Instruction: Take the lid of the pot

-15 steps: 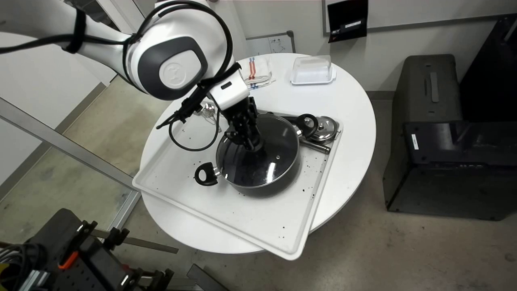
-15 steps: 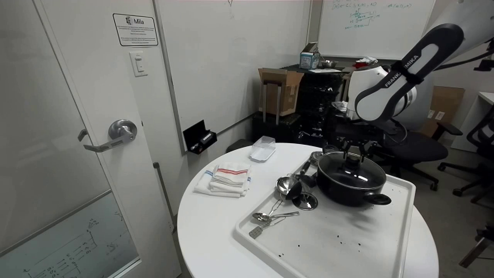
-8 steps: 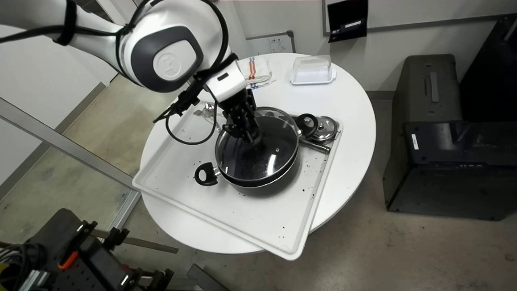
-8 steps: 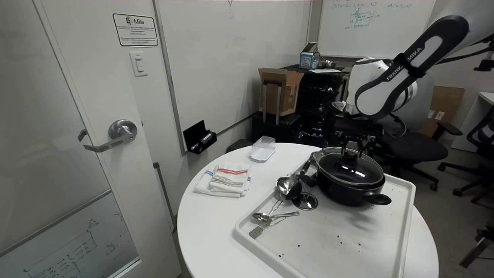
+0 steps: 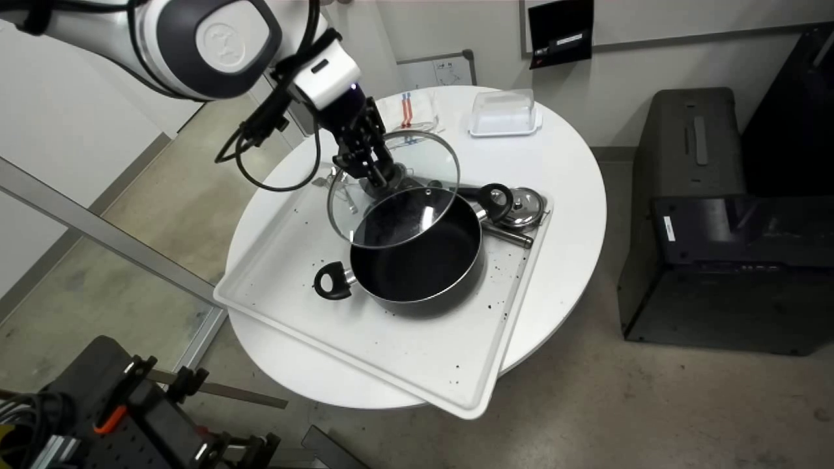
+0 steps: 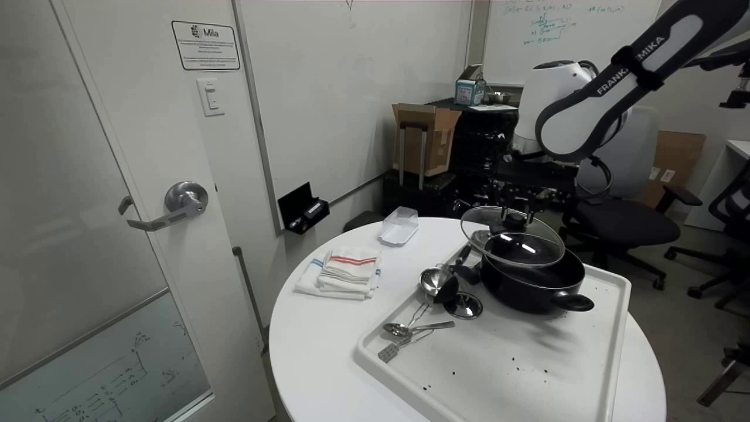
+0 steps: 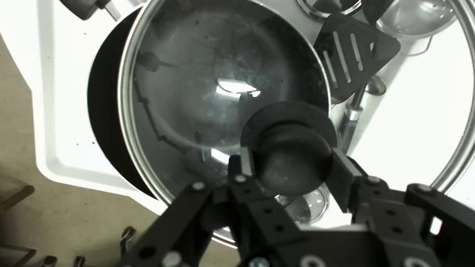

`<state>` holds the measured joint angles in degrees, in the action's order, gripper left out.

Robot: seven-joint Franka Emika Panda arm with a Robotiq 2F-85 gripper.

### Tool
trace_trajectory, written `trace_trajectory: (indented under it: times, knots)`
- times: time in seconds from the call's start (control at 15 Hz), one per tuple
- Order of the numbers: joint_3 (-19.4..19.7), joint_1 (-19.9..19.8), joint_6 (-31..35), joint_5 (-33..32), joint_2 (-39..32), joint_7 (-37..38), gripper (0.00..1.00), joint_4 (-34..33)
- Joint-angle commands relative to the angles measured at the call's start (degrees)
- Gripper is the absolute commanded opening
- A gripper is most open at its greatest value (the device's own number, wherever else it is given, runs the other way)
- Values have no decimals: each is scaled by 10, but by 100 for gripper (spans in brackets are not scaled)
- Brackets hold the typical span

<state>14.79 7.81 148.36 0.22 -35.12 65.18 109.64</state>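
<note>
The round glass lid with its thin metal rim is off the pot and held in the air above it. The lid also shows in an exterior view and in the wrist view. It is shifted to one side, so part of the pot's black inside is uncovered. My gripper is shut on the lid's dark round knob, one finger on each side. The pot stands on the white tray, with both loop handles visible in an exterior view.
Metal spoons and utensils, a small metal lid and a dark slotted spatula lie on the tray beside the pot. Folded towels and a clear-covered container are on the round table.
The lid, seated on the pot one second ago, has risen with my gripper and moved sideways toward the robot arm's side. The pot has not moved.
</note>
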Motion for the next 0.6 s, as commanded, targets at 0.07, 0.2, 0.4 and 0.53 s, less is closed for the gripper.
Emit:
trace_trajectory:
  times: [0.07,0.2,0.4,0.53]
  knots:
    - [-12,35,-8,-52,28,-7,25,10]
    - [-23,49,-8,-71,28,-13,25,11]
    - [-36,72,-8,-100,28,-24,25,14]
    - [-44,85,-9,-116,27,-36,25,17]
